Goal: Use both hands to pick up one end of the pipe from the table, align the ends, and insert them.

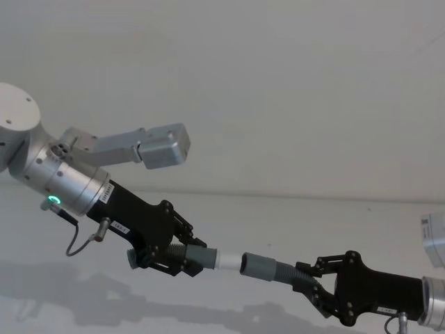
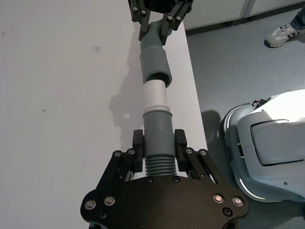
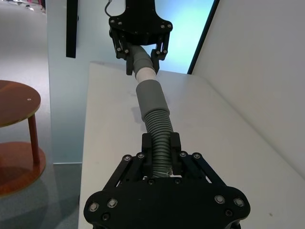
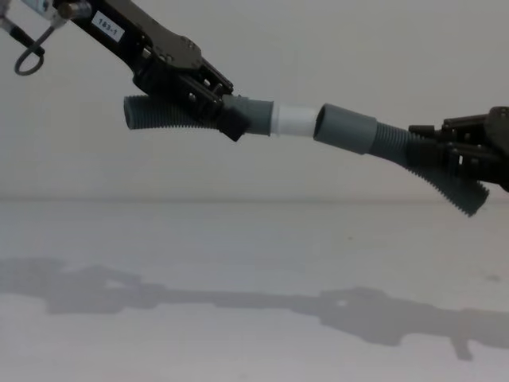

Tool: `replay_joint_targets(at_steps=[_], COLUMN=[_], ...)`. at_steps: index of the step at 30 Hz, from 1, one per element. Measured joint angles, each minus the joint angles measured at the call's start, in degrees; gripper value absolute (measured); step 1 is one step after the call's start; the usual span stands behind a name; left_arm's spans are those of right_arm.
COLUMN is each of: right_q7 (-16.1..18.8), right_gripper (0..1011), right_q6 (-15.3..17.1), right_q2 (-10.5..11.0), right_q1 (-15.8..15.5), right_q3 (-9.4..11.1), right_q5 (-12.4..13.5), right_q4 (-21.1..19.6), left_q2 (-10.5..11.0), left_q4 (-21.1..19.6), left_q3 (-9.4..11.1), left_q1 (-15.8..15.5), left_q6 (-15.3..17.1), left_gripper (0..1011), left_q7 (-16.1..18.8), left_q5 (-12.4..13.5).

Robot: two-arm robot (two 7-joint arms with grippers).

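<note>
Nearest in the left wrist view, the left end effector [image 2: 158,143] is clenched on the rear of the grey collar of its hose piece [image 2: 157,157], just ahead of the corrugated part. That grip seems to leave the narrow white tube tip [image 2: 155,97] bare and pointing forward, ready to enter the other piece. In the right wrist view the right end effector [image 3: 161,145] is clamped on the ribbed part of the second hose piece [image 3: 158,129], well back from the wide grey cuff [image 3: 148,97], so the cuff's mouth stays free to receive the tip.

Both pieces are held up in the air above the off-white worktop [image 4: 238,263], whose surface carries only their shadows. Lifting them clear probably gives each arm room to tilt its end without dragging on the surface.

Seen from the side in the chest view, the white tip [image 4: 294,119] and the cuff [image 4: 346,127] face each other at nearly the same height, with the tip right at the cuff's mouth and little if any of it inside. The cuff tilts slightly against the tip's line, so a small levelling of the right piece would likely help before pushing together. The free bent tails of both pieces hang outward, away from the joint.
</note>
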Motion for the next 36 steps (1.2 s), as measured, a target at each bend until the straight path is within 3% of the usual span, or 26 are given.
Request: replay_joint_targets(at_steps=[36], right_q7=[1.2], right_gripper=[194], right_q6=[-1.1], right_q2=[0.5], right_q1=[1.3], right_q3=[-1.7], right_q5=[1.4], right_q4=[0.4], left_q2=[-2.0], left_q4=[3.4], left_q3=[2.1], left_q1=[-1.9], left_q6=[-2.2], left_gripper=[355], left_q7=[-0.1], left_q5=[-0.5])
